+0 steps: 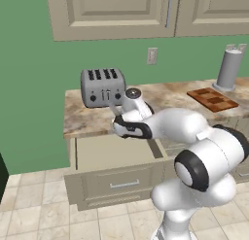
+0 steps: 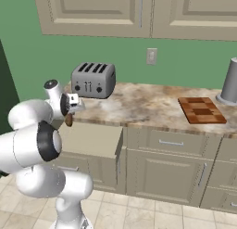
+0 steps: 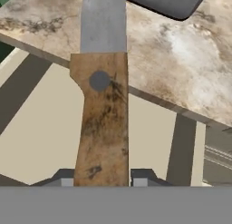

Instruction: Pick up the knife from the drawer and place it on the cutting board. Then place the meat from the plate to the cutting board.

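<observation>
Marble counter [image 2: 152, 107] runs along a green wall, w/ the drawer [image 1: 114, 173] pulled open below. Gripper [image 3: 102, 182] is clamped on the knife [image 3: 102, 123] by its wooden handle (blade pointing away over the counter edge), above the drawer, well apart from the cutting board [image 2: 202, 110].

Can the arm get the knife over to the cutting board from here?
Probably yes. The gripper holds the knife by its handle above the open drawer, and bare counter lies between it and the cutting board. The toaster sits further back, off that path.
</observation>
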Robot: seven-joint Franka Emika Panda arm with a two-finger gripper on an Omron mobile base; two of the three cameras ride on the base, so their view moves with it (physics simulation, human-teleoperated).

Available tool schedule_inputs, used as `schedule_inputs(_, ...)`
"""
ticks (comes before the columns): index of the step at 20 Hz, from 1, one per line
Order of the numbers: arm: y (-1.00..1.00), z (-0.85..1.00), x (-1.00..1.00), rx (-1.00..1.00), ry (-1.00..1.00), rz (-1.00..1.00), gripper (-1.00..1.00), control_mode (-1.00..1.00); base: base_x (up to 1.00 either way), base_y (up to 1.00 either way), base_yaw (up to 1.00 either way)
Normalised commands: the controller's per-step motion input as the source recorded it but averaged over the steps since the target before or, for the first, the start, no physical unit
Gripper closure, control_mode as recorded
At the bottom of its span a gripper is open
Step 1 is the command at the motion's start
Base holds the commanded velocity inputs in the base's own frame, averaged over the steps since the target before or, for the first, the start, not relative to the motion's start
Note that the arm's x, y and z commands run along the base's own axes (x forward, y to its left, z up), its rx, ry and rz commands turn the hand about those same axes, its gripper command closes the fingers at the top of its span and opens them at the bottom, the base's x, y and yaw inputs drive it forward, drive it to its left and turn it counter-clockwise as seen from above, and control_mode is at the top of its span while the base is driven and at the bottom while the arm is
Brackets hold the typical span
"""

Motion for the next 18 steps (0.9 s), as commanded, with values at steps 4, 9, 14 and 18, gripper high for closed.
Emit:
schedule_inputs(4,-0.52,0.49,-0.47,0.06,-0.07,-0.03,1.0,-1.0,0.0,0.0,0.0)
schedule_inputs(9,-0.48,0.41,-0.31,0.09,-0.01,0.0,1.0,-1.0,0.0,0.0,0.0)
schedule_inputs(14,-0.39,0.42,-0.29,0.12,0.0,0.0,1.0,-1.0,0.0,0.0,0.0)
schedule_inputs(18,-0.33,0.2,-0.5,0.16,-0.01,0.0,1.0,-1.0,0.0,0.0,0.0)
